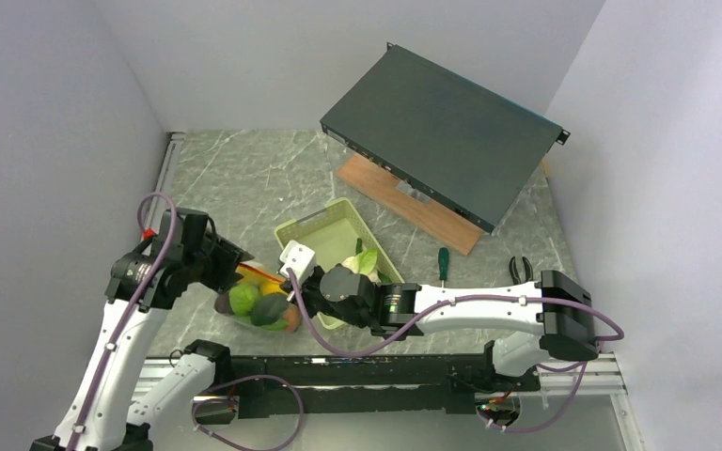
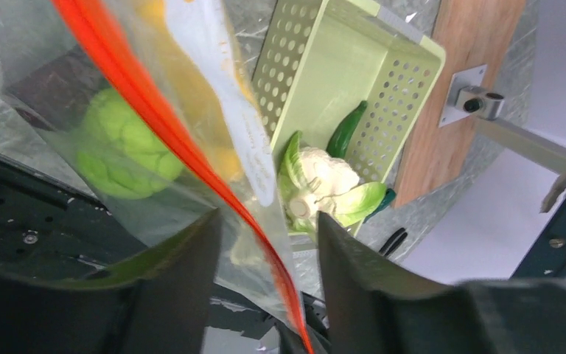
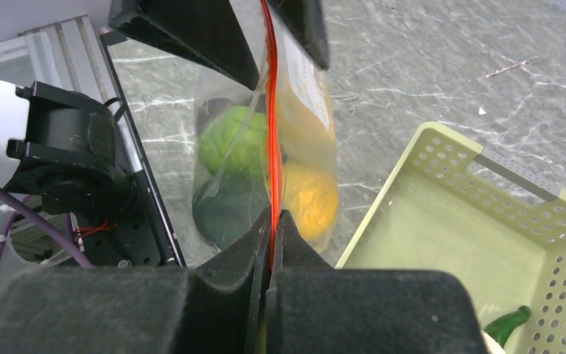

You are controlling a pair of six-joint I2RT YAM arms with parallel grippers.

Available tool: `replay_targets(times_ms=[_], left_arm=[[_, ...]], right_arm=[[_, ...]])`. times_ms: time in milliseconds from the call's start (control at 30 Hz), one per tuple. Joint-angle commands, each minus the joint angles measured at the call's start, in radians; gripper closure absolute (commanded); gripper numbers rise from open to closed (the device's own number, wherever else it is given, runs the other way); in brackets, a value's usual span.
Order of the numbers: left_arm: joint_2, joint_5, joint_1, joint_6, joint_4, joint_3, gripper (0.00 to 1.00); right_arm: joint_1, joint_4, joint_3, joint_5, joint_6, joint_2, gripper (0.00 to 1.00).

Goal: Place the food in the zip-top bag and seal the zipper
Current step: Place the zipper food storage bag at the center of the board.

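The clear zip-top bag (image 1: 261, 305) hangs near the table's front edge between my two grippers. It holds a round light green vegetable (image 3: 232, 144), a yellow-orange piece (image 3: 309, 195) and a dark green piece (image 3: 228, 210). My right gripper (image 3: 273, 215) is shut on the red-orange zipper (image 3: 270, 110). My left gripper (image 2: 267, 217) is open, and the zipper (image 2: 155, 110) runs between its spread fingers. The white cauliflower (image 2: 324, 177) and the green cucumber (image 2: 346, 129) lie in the basket, outside the bag.
The pale green basket (image 1: 324, 225) stands just behind the bag. A dark flat box (image 1: 442, 132) rests tilted on a wooden board (image 1: 414, 202) at the back right. A screwdriver (image 1: 443, 263) and pliers (image 1: 520, 268) lie to the right. The metal frame rail (image 1: 357, 371) runs along the near edge.
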Motion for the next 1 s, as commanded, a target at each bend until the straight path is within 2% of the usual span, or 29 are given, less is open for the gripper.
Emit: replay_targets(times_ms=[0,133,200,300,367,533,667,867,967], left_arm=[[-0.040,0.040,0.003,-0.076,0.036,-0.043,0.56],[-0.075,-0.026,0.003,-0.106,0.032,-0.057,0.92],[-0.079,-0.064,0.003,-0.105,0.030,-0.046,1.00],[-0.062,-0.136,0.004,-0.079,0.035,-0.008,1.00],[-0.036,-0.201,0.004,-0.043,0.041,0.033,1.00],[0.119,-0.419,0.016,0.086,0.030,0.187,1.00],[0.254,-0.447,0.086,0.211,0.132,0.272,1.00],[0.468,-0.245,0.293,0.341,0.381,0.367,1.00],[0.603,0.006,0.408,0.363,0.484,0.463,1.00]], right_arm=[[-0.001,0.015,0.015,-0.033,-0.005,-0.046,1.00],[-0.001,-0.020,0.025,-0.062,-0.010,-0.046,1.00],[0.000,-0.053,0.034,-0.054,-0.006,-0.049,0.97],[-0.006,-0.105,0.036,-0.023,0.035,-0.076,0.54],[-0.010,-0.125,0.018,-0.012,0.062,-0.113,0.44],[-0.026,-0.187,-0.056,0.021,0.115,-0.238,0.40],[-0.039,-0.244,-0.114,0.051,0.149,-0.354,0.39],[-0.042,-0.344,-0.140,0.117,0.169,-0.499,0.39],[-0.043,-0.399,-0.134,0.144,0.175,-0.557,0.39]])
